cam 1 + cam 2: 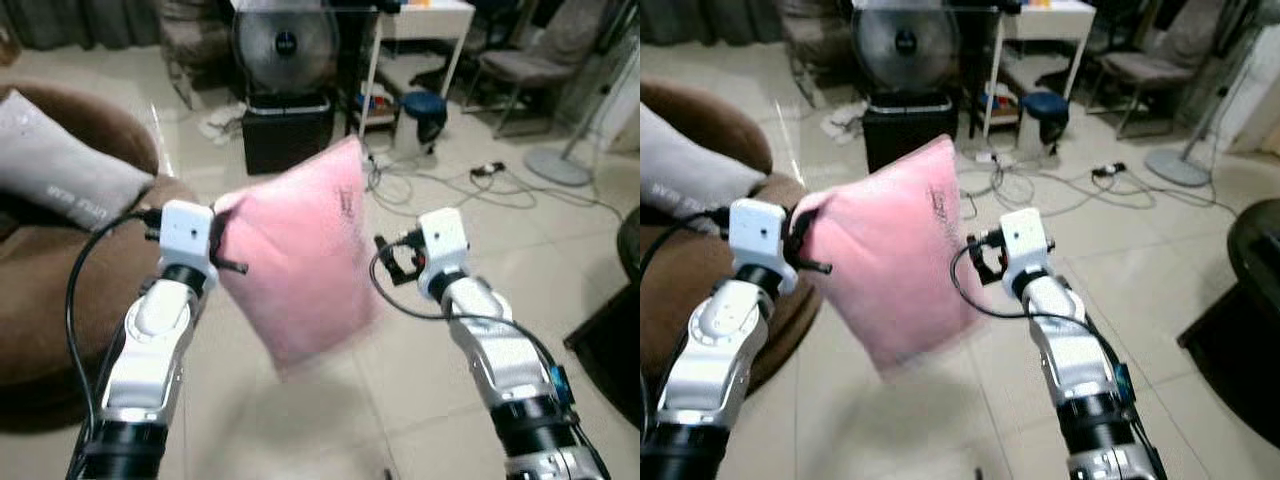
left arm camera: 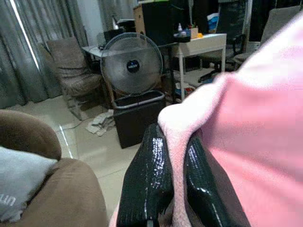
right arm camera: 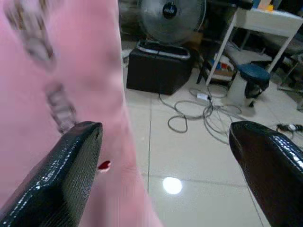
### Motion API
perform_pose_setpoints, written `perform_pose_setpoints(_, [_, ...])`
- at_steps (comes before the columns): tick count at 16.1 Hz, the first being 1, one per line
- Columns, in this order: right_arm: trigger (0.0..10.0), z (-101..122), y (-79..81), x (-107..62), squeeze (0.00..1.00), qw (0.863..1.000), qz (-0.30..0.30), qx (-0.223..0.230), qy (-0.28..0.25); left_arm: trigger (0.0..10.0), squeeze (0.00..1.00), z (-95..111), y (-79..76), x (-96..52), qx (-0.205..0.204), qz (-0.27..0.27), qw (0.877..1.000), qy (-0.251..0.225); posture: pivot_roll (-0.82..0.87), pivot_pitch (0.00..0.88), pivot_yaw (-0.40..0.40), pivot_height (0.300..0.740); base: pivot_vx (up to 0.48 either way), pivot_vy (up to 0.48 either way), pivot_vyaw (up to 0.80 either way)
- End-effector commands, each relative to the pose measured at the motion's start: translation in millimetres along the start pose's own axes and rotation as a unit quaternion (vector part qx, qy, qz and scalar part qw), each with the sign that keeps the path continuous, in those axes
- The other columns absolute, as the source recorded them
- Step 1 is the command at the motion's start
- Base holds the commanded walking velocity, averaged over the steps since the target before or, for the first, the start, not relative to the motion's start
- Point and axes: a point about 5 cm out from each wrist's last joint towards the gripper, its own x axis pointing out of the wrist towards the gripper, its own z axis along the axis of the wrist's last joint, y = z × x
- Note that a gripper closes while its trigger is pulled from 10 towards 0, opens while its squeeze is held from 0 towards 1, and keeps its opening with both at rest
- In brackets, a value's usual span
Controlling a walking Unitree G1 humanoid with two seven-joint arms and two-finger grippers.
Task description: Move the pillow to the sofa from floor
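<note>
A pink pillow point(image 1: 300, 250) hangs in the air between my two arms, tilted, well above the tiled floor. My left gripper point(image 1: 224, 240) is shut on the pillow's upper left corner; in the left wrist view the pink fabric is pinched between its two fingers point(image 2: 142, 184). My right gripper point(image 1: 393, 262) stands open at the pillow's right edge. In the right wrist view one finger point(image 3: 71, 161) lies against the pink cloth and the other is apart from it. The brown sofa point(image 1: 60, 290) is at the left, beside my left arm.
A grey cushion point(image 1: 60, 170) lies on the sofa. Ahead stand a floor fan point(image 1: 285, 45), a black box point(image 1: 288, 130), a white table point(image 1: 430, 20) and a bin with a blue top point(image 1: 423, 105). Cables point(image 1: 450, 180) trail over the tiles. Dark furniture point(image 1: 615, 330) is at the right.
</note>
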Motion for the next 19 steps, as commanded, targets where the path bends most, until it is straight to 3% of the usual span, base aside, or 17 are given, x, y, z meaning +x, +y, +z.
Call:
perform_pose_setpoints(1, [10.0,2.1,-6.4,-0.6,0.0,1.0,-0.006,-0.002,-0.004,10.0,0.0,14.0,-0.2,3.3,0.004,0.004,0.999,-0.033,0.15,0.0,-0.039,0.74,0.431,0.0,0.8])
perform_pose_setpoints(3, [10.0,1.5,-4.8,-0.3,0.0,1.0,-0.003,0.0,-0.004,10.0,0.0,15.0,-0.4,3.3,0.004,0.003,0.999,-0.034,0.15,0.0,-0.039,0.74,0.431,0.0,0.8])
perform_pose_setpoints(7, [10.0,-0.8,-2.5,-2.6,0.0,1.0,0.011,-0.004,-0.002,10.0,0.0,13.4,-2.7,1.2,0.005,0.0,0.999,-0.032,0.15,0.0,-0.04,0.74,0.429,0.0,0.0])
perform_pose_setpoints(17, [10.0,2.1,3.7,-0.9,0.0,0.999,0.031,-0.006,-0.011,10.0,0.0,15.3,3.7,-0.4,0.014,0.017,0.999,-0.034,0.16,0.0,-0.049,0.74,0.447,0.0,0.8])
perform_pose_setpoints(19, [10.0,0.7,0.8,-0.8,0.0,1.0,0.02,0.001,-0.008,10.0,0.0,15.6,2.0,0.3,0.014,0.01,0.999,-0.036,0.16,0.0,-0.044,0.74,0.469,0.0,0.0])
